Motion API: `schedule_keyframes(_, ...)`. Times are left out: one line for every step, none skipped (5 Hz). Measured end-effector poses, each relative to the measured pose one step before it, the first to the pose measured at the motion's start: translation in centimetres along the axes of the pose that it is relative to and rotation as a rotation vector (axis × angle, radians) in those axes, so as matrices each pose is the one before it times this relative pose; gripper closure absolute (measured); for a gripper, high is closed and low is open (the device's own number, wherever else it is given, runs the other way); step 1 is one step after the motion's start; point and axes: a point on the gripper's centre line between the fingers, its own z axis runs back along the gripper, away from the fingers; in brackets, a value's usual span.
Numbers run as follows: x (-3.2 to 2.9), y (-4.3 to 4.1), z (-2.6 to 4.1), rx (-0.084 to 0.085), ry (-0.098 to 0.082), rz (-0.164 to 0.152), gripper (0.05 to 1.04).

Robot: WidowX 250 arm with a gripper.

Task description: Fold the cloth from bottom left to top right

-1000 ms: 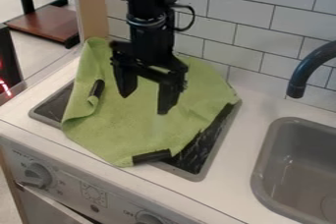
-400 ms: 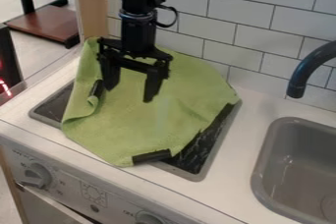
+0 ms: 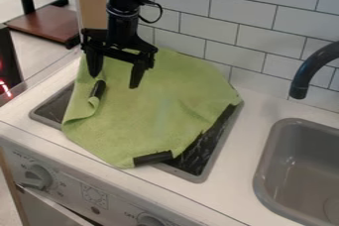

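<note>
The black gripper (image 3: 114, 81) hangs over the upper left part of the green cloth, its two fingers apart and nothing between them. Spread over the dark stove panel (image 3: 210, 146), the cloth (image 3: 149, 113) has black patches at its left side, right side and front corner. Its left edge is curled over near the left patch. The front corner lies by the panel's front edge, and part of the panel shows at the right and at the left.
A grey sink (image 3: 268, 170) is set in the counter (image 3: 248, 136) at the right, with a dark faucet (image 3: 301, 79) over it. White wall tiles (image 3: 242, 27) stand behind. Knobs (image 3: 38, 176) line the stove's front.
The gripper has moved left and a little toward the back, staying open. The cloth lies as before.
</note>
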Motion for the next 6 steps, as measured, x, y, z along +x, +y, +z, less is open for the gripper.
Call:
schedule_keyframes(0.274, 1.263, -1.23, 0.036, 0.0206, 0.0505, 0.085)
schedule_keyframes(0.25, 0.731, -1.225, 0.0332, 0.02, 0.0353, 0.085)
schedule_keyframes(0.033, 0.684, -1.137, 0.0193, 0.0241, 0.0181, 0.085)
schedule_keyframes(0.077, -0.107, -0.91, 0.0108, 0.0023, 0.0014, 0.085)
schedule_keyframes(0.104, -0.161, -0.918, 0.0118, 0.0237, 0.0024, 0.141)
schedule_keyframes(0.321, 0.143, 0.004, 0.0088, -0.0203, 0.0203, 0.45)
